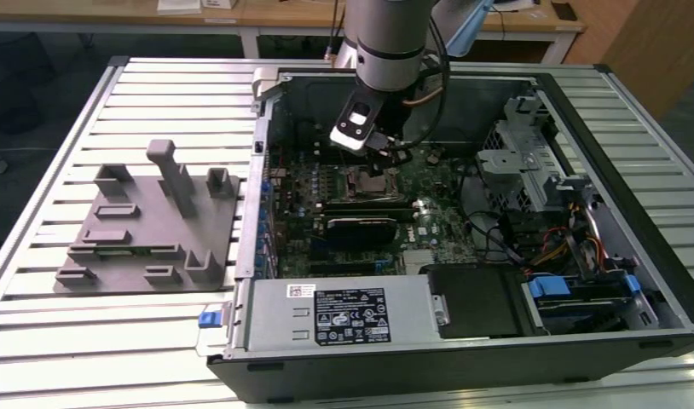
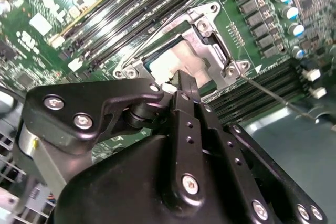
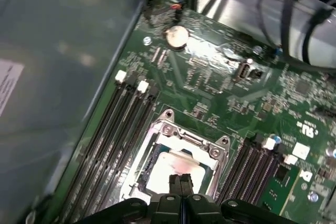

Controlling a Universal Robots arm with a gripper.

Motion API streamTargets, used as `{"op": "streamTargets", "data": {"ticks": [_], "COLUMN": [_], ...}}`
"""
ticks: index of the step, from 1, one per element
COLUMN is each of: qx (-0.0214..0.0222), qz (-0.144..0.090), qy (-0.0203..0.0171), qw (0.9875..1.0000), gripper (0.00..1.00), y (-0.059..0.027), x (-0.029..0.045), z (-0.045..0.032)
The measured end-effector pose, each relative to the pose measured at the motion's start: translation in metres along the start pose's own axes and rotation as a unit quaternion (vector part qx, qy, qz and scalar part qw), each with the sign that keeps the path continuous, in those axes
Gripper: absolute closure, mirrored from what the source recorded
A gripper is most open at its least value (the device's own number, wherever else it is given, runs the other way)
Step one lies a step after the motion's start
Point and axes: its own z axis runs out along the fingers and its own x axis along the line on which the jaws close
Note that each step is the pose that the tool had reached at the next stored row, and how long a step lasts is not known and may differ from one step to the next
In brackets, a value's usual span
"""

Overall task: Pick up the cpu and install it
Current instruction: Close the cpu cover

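Note:
The cpu [image 3: 170, 167] is a small silvery square lying flat inside the metal socket frame [image 3: 169, 129] on the green motherboard, and it also shows in the second wrist view as a pale plate [image 2: 184, 59]. My gripper [image 3: 181, 181] stands directly over it with its two black fingers pressed together, tips at the cpu's top face near one edge. In the second wrist view the fingertips [image 2: 181, 80] meet the plate's edge. In the exterior view the gripper [image 1: 380, 164] reaches down into the open computer case [image 1: 620, 111] above the socket [image 1: 367, 181].
Memory slots [image 3: 118, 129] run beside the socket, with a coin battery [image 3: 177, 36] further off. A black finned block [image 1: 364, 228], a power supply [image 1: 336, 311], a drive cage [image 1: 529, 162] and cables [image 1: 552, 243] fill the case. A grey fixture [image 1: 142, 226] sits on the slatted table.

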Motion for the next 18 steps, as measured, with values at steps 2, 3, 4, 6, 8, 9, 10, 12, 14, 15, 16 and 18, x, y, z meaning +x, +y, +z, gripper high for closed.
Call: {"op": "streamTargets", "data": {"ticks": [2,3,4,6,8,9,10,12,14,15,16,18], "qx": [0.0004,0.0006,0.0008,0.0013,0.0017,0.0020,0.0022,0.0027,0.0031,0.0033,0.0035,0.0040], "qz": [-0.019,-0.027,-0.037,-0.055,-0.072,-0.082,-0.091,-0.109,-0.127,-0.136,-0.145,-0.163], "qy": [0.0003,0.0004,0.0006,0.0008,0.0010,0.0011,0.0013,0.0015,0.0017,0.0018,0.0019,0.0022], "qw": [0.9998,0.9996,0.9993,0.9985,0.9974,0.9966,0.9958,0.9940,0.9919,0.9907,0.9894,0.9866], "gripper": [0.89,0.89,0.89,0.89,0.89,0.89,0.89,0.89,0.89,0.89,0.89,0.89], "y": [0.0000,0.0000,0.0000,0.0000,0.0000,0.0000,0.0000,0.0000,0.0000,0.0000,0.0000,0.0000], "x": [0.0000,0.0000,0.0000,0.0000,0.0000,0.0000,0.0000,0.0000,0.0000,0.0000,0.0000,0.0000], "z": [0.0001,0.0002,0.0002,0.0003,0.0004,0.0004,0.0005,0.0005,0.0006,0.0007,0.0007,0.0008]}}
